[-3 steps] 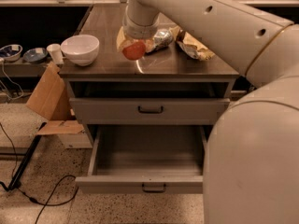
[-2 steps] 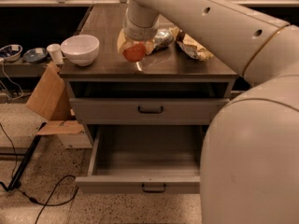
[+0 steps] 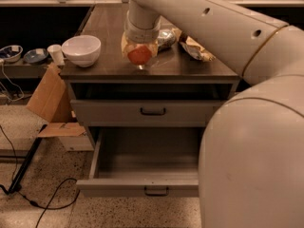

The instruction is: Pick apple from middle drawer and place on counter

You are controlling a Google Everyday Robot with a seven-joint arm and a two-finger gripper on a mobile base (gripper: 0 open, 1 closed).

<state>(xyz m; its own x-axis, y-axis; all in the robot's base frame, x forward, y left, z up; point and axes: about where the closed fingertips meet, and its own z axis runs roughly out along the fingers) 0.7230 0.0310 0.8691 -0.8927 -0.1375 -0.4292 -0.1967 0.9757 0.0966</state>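
a: where's the apple point(image 3: 139, 56) right now?

b: upper middle of the frame, between the two opening pale fingers point(image 3: 126, 45) of the hand point(image 3: 140, 60). the hand hangs straight down from the arm point(image 3: 209, 23), over the front strip of the tabletop point(image 3: 109, 68).

a: which way from hand to apple, then?

b: no way to cover, it sits between the fingers, right under the wrist. what counts is apple to tabletop: the surface lies directly below, very near. i can't tell whether the fruit touches it.

a: long axis?

b: it's round, so none. and there's one arm only, so no choosing.

a: so the next move?

b: i'd judge finishing the letting go and backing the hand off, nothing sideways.

a: counts?

b: one apple. one white bowl point(image 3: 81, 50) left of it on the tabletop. behind and to the right, one silver packet point(image 3: 166, 36) and one tan packet point(image 3: 195, 49). one open drawer point(image 3: 118, 186) at the bottom of the frame with no fruit showing in it, and one closed drawer point(image 3: 109, 113) above that.
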